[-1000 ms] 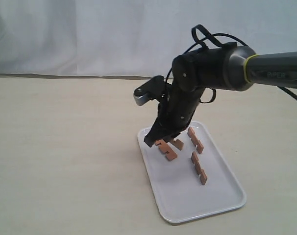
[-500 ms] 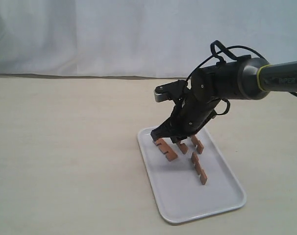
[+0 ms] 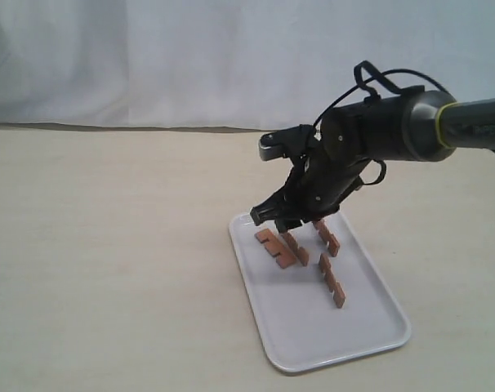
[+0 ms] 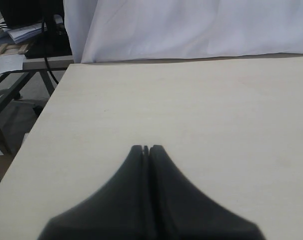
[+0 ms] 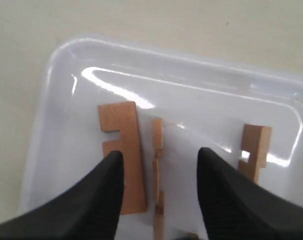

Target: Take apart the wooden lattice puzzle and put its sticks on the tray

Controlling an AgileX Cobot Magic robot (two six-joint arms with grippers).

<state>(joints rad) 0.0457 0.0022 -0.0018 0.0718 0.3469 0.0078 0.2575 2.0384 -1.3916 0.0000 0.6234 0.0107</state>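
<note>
The white tray (image 3: 313,335) holds four reddish-brown notched sticks lying apart, with no lattice assembled. Two sticks (image 3: 274,247) (image 3: 295,247) lie side by side at the far left of the tray. A third stick (image 3: 326,235) and a fourth stick (image 3: 331,282) lie to their right. My right gripper (image 3: 278,219) hovers open just above the left pair, holding nothing. In the right wrist view its fingers straddle an on-edge stick (image 5: 157,135), with a flat stick (image 5: 124,150) beside it and another stick (image 5: 255,145) further off. My left gripper (image 4: 146,148) is shut and empty over bare table.
The pale wooden table (image 3: 109,245) spreads around the tray, with a white cloth backdrop (image 3: 149,57) behind it. In the left wrist view the table's edge (image 4: 46,107) shows, with a cluttered desk (image 4: 16,40) beyond it.
My right gripper has opened and still hovers low over the tray. The stick it was over now lies free beside its neighbour. The left gripper is as before.
</note>
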